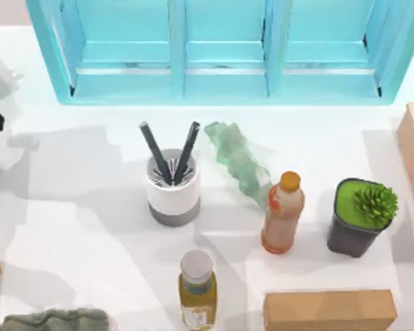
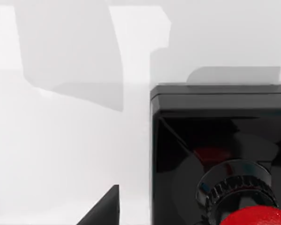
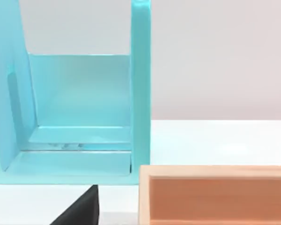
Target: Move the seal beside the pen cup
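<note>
Two black pens are seen sticking out of the pen cup (image 1: 173,189), which stands left of centre in the top view, beside an orange-capped bottle (image 1: 283,213) and a potted plant (image 1: 362,216). In the left wrist view the seal (image 2: 220,154), black block with red knob, is shown at lower right on white table (image 2: 61,154). Whether either claw is open or closed cannot be told.

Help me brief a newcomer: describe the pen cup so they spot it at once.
Start at the turquoise shelf unit along the table's back edge. Just in front of its left-centre bay stands the pen cup: a white cylinder with a grey bottom band. Unlike the bottles nearby, two black pens stick out of its top.
</note>
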You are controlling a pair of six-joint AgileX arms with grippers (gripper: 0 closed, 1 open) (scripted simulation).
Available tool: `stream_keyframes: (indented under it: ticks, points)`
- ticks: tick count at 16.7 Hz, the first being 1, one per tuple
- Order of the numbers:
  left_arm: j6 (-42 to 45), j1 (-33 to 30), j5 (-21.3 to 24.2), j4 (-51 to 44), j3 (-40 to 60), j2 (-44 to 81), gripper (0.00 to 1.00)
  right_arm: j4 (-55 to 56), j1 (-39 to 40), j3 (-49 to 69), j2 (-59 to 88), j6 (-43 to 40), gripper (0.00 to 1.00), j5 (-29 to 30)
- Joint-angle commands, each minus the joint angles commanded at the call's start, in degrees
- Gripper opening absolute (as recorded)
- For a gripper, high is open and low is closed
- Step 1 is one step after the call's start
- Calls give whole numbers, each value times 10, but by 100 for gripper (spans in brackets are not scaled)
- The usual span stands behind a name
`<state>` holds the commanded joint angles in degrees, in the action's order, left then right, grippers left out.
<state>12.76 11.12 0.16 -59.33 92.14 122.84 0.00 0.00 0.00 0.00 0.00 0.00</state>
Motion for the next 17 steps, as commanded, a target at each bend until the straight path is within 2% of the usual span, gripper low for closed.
stream_keyframes:
  ticks: [9,17]
  points:
    - [0,0,0,0,0,0,2,0,0,0,0,0,100,0]
    - [0,0,0,0,0,0,0,0,0,0,0,0,100,0]
